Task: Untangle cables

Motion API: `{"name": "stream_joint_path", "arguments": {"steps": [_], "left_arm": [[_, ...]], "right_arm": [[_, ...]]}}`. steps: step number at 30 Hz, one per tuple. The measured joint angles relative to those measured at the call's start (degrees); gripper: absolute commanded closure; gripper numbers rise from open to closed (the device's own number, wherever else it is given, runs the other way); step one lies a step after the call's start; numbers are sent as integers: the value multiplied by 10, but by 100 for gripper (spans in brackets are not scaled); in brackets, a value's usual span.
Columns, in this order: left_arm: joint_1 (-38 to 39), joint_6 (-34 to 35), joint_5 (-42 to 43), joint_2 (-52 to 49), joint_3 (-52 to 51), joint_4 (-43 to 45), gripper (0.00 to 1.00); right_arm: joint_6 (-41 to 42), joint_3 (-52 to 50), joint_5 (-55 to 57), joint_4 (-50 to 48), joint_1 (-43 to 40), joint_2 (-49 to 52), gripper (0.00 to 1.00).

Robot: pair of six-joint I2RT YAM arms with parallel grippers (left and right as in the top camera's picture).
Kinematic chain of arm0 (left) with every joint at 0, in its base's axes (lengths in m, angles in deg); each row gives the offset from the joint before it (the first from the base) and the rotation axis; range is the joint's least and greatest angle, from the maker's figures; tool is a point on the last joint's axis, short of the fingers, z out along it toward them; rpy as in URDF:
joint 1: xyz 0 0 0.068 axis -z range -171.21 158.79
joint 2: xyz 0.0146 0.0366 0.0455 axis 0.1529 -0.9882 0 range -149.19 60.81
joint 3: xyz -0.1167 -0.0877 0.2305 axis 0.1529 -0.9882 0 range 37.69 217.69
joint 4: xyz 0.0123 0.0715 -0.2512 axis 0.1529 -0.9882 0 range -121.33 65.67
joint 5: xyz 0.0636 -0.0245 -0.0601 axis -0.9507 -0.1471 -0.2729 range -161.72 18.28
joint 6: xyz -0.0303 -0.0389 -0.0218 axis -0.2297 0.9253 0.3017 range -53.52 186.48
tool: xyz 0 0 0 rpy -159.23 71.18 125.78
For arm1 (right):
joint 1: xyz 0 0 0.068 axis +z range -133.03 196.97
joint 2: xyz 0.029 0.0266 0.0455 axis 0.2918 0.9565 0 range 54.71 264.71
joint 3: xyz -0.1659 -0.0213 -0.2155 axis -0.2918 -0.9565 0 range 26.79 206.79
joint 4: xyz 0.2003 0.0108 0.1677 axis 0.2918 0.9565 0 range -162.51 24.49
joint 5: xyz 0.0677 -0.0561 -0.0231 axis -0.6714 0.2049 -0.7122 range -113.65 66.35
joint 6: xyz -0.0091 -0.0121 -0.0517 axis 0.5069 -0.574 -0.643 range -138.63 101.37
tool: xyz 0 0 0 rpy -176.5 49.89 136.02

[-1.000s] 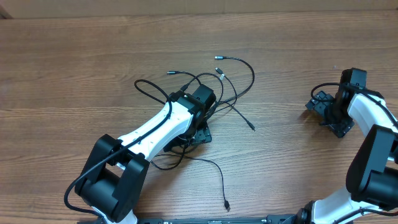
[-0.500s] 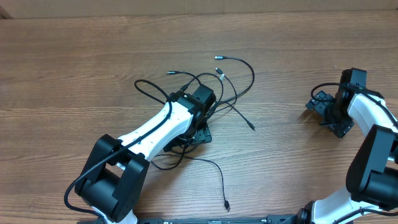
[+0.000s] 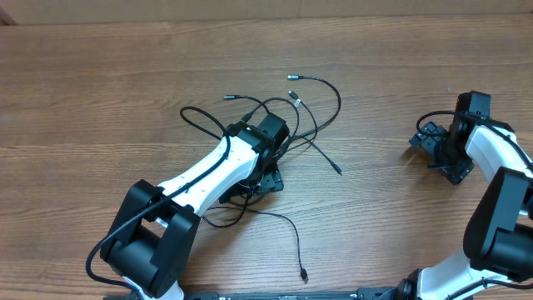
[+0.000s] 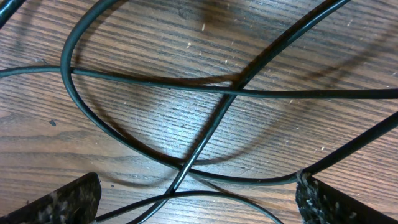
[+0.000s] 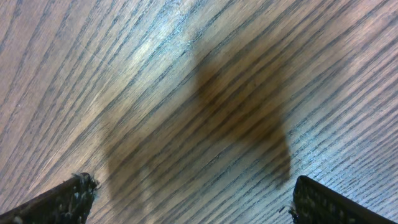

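The cables (image 3: 312,117) are thin black cords looped in a tangle on the wooden table, with small plug tips at the far side and one strand trailing toward the front (image 3: 297,246). My left gripper (image 3: 268,171) is open, low over the tangle's near side. In the left wrist view, crossing cable strands (image 4: 205,134) lie on the wood between its spread fingers (image 4: 199,202), and one strand touches the right finger. My right gripper (image 3: 441,154) is open at the far right, apart from the cables. The right wrist view shows only bare wood between its fingers (image 5: 193,199).
The wooden table (image 3: 100,108) extends to the left and back. The left arm's white body (image 3: 208,179) lies over part of the tangle. The right arm's own thicker black wires (image 3: 429,125) loop next to the right gripper.
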Motion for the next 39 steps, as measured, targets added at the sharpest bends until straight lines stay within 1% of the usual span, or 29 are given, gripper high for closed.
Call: {"name": "stream_joint_path", "arguments": {"steps": [24, 34, 35, 37, 38, 39], "left_arm": [[0, 0, 0, 0, 0, 0, 0], [0, 0, 0, 0, 0, 16, 0], [0, 0, 0, 0, -1, 28, 11], [0, 3, 0, 0, -2, 69, 42], [0, 2, 0, 0, -2, 86, 55], [0, 3, 1, 0, -2, 100, 72]], "right_arm": [[0, 0, 0, 0, 0, 0, 0], [0, 0, 0, 0, 0, 0, 0], [0, 0, 0, 0, 0, 0, 0], [0, 0, 0, 0, 0, 0, 0], [0, 0, 0, 0, 0, 0, 0], [0, 0, 0, 0, 0, 0, 0]]}}
